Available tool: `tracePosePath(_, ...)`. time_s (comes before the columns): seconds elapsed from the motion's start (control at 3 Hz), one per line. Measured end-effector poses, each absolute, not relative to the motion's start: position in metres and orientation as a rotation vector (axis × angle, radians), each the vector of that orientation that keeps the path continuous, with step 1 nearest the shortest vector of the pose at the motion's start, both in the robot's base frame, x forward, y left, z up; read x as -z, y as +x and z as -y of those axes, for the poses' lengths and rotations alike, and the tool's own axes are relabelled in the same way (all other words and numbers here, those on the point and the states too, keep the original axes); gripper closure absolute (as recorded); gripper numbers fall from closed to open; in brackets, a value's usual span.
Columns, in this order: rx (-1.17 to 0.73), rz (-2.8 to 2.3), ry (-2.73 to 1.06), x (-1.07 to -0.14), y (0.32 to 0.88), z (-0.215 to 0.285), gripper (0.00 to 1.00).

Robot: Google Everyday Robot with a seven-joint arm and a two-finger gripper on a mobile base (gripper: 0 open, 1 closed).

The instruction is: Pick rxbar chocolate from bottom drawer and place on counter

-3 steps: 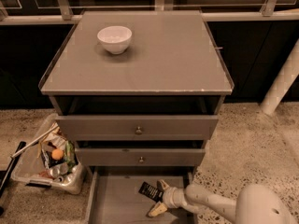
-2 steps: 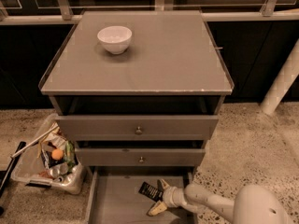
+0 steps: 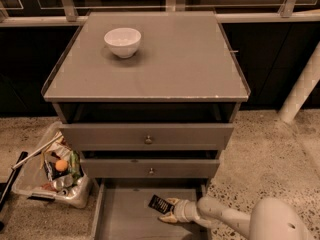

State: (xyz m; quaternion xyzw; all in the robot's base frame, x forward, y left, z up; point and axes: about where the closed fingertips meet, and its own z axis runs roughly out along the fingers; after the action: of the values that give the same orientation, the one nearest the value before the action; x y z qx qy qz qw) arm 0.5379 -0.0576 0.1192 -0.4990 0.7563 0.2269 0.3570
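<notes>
The counter surface [image 3: 190, 59] is waiting; our pincer [image 3: 169, 213] is touching the rxbar chocolate [image 3: 160, 203] in the bottom drawer [image 3: 125, 219]. Its grip we cannot tell, and lifting is remaining.

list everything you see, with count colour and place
counter: one, grey, top of the cabinet
bowl: one, white, back left of the counter
upper drawers: two, grey with small metal knobs, under the counter
bottom drawer: one, grey, pulled out at floor level
rxbar chocolate: one, black, in the bottom drawer, at the gripper's tip
bin: one, clear, on the floor left of the cabinet
pole: one, white, leaning at right
arm: one, white, reaching in from lower right
gripper: one, pale, inside the bottom drawer beside the bar
</notes>
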Motion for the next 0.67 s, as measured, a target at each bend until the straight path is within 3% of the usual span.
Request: tracePosePath(0.67, -0.586, -1.952, -1.288, -0.1191, 0.5379, 0.0575, 0.88)
